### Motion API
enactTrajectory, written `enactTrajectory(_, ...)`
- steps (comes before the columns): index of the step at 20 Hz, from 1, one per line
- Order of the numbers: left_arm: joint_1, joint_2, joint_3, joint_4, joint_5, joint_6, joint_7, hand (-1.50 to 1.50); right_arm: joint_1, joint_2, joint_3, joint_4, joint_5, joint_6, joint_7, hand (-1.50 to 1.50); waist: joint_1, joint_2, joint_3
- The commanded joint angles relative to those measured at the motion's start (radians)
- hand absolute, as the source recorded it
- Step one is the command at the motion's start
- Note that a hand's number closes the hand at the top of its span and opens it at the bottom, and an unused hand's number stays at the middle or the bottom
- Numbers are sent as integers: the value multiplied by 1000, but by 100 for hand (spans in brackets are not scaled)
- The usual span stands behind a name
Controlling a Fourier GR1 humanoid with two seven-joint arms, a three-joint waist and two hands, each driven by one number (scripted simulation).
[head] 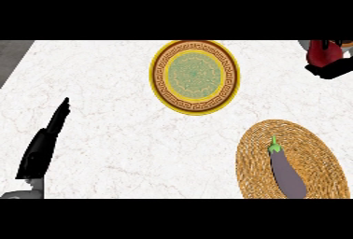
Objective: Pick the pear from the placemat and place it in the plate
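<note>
White marble counter: plate bare; placemat holds an eggplant, no pear. My left hand, fingers straight, holds nothing. Right hand holds the pear. Pick done; carry the pear to the plate next.

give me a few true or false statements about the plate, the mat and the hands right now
1. The plate holds nothing. True.
2. A pear lies on the placemat. False: what lies there is a purple eggplant with a green stem.
3. The left hand is curled round the eggplant. False: it is at the lower left over the counter, fingers straight, touching nothing.
4. The plate and the placemat are apart. True: bare counter shows between them.
5. The right hand is reaching for the placemat. False: it is at the far right corner, holding the pear.
6. The black right hand holds a red pear at the far right corner. True.
</note>
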Motion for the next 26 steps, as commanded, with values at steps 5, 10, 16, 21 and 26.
enactTrajectory(5, 16, 11, 19, -14, -5, 5, 18, 0, -175, 39, -54, 92, -96, 122, -258, 150, -35, -18, -4)
enactTrajectory(10, 43, 9, 39, 19, 11, -8, -16, 0, -290, 124, -29, 126, -81, 162, -235, 150, -50, -22, -5)
enactTrajectory(16, 80, 15, 60, -61, 34, -29, 28, 0, -316, 267, -17, 105, -88, 153, -125, 150, -67, -30, -5)
enactTrajectory(21, 82, 14, 58, -56, 9, -19, 27, 0, -386, 373, -4, 144, -76, 141, -20, 150, -63, -28, -5)
enactTrajectory(26, 88, 4, 62, -31, 2, -12, -11, 0, -415, 460, 48, 203, -21, 135, 57, 150, -60, -26, -6)
